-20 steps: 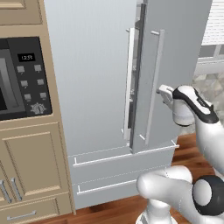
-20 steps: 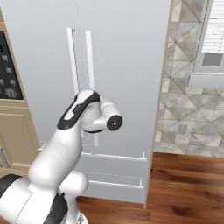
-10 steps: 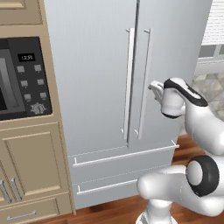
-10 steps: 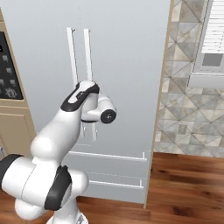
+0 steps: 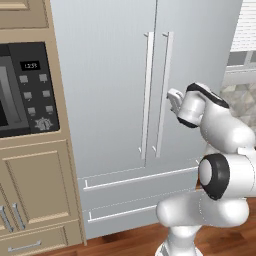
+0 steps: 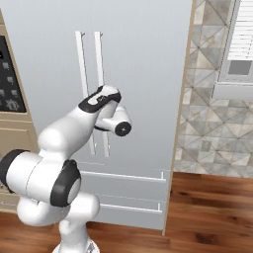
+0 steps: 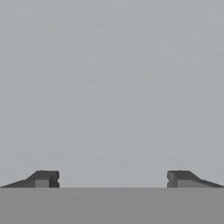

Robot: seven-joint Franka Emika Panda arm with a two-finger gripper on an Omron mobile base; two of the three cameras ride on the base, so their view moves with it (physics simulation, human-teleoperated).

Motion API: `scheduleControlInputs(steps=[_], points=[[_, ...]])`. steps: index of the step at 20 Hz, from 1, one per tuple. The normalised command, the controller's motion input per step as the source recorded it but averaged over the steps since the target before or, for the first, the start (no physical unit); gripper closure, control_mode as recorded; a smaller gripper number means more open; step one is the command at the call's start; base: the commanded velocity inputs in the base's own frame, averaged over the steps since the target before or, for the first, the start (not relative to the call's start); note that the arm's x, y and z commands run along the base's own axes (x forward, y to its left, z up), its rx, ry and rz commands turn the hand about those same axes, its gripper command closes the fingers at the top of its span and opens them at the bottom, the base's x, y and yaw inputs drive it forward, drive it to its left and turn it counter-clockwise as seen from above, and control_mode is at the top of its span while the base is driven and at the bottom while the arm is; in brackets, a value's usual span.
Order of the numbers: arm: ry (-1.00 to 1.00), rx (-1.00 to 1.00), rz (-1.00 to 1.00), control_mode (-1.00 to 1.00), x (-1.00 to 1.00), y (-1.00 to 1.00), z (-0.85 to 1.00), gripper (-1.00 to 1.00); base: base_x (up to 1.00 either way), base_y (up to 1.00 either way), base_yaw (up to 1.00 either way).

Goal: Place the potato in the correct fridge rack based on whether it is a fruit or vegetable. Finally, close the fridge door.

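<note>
Fridge doors [image 5: 115, 85] stand flush and shut, their two long vertical handles [image 5: 148, 95] side by side at the centre seam, so the potato and the fridge rack lie hidden behind them and cannot be seen. The end effector [image 7: 113, 179] faces the plain grey door panel right up close, its two dark fingertips [image 7: 43, 179] spread wide with nothing between them. In the left base view the white hand sits just right of the right handle, near the fridge's right edge.
</note>
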Motion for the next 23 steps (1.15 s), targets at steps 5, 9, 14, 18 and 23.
scheduleControlInputs(steps=[5, 9, 14, 18, 23], points=[[0.01, 0.01, 0.0, -1.0, 0.15, 0.0, 0.0, -1.0, 0.0, 0.0, 0.0], [0.0, 0.0, 0.0, -1.0, 0.11, 0.0, 0.0, -1.0, 0.0, 0.0, 0.0], [0.0, 0.0, 0.0, -1.0, 0.0, 0.0, 0.0, -1.0, 0.0, 0.0, 0.0], [0.0, 0.0, 0.0, -1.0, 0.0, 0.0, 0.0, -1.0, 0.0, 0.0, 0.0], [0.0, -0.03, 0.0, -1.0, 0.0, 0.0, -0.05, -1.0, 0.0, 0.0, 0.0]])
